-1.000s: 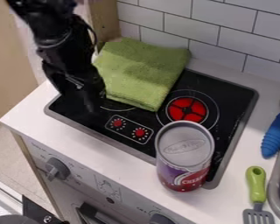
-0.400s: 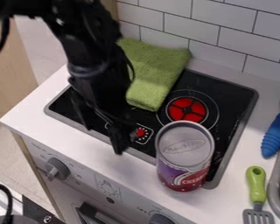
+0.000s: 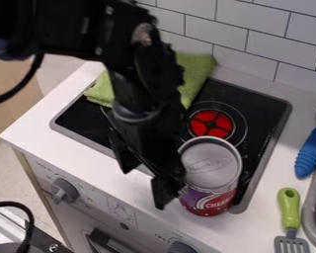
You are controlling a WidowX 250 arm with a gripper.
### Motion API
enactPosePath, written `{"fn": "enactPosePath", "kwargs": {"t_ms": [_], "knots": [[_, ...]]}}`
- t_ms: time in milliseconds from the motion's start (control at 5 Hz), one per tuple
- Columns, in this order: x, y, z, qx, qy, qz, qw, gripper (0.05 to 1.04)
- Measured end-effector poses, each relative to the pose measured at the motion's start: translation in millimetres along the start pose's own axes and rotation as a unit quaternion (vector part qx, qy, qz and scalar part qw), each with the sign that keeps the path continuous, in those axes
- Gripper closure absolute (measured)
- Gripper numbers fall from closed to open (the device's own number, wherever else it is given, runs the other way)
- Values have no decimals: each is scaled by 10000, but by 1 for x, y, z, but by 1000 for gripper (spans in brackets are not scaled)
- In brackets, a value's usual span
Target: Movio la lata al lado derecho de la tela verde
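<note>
My fingers [image 3: 143, 189] have moved over the stove [image 3: 269, 105] toward the can [image 3: 210, 173], which stayed put. They are spread wide. The can stands up tall by the stove's front corner, just right of them in the view.

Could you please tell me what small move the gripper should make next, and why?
Probably a slight shift toward the picture's right, to bring the can between the fingers: the gripper hangs open by the can's left edge, and the can is not between them.
</note>
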State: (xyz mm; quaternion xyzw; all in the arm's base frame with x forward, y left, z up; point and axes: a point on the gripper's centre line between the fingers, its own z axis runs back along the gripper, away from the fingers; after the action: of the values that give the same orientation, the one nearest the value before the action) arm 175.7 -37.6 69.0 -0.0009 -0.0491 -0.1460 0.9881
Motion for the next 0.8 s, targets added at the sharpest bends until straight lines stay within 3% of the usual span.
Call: {"fn": "enactPosePath", "kwargs": {"t_ms": [200,400,600,800], "knots": [[9,-11,-1,131,-361,741,9965,86],[25,-7,-2,339,-547,1902,9796,86],[42,-6,-1,455,-575,2641,9617,86],[56,-14,-5,215,-409,2632,9636,86]]}}
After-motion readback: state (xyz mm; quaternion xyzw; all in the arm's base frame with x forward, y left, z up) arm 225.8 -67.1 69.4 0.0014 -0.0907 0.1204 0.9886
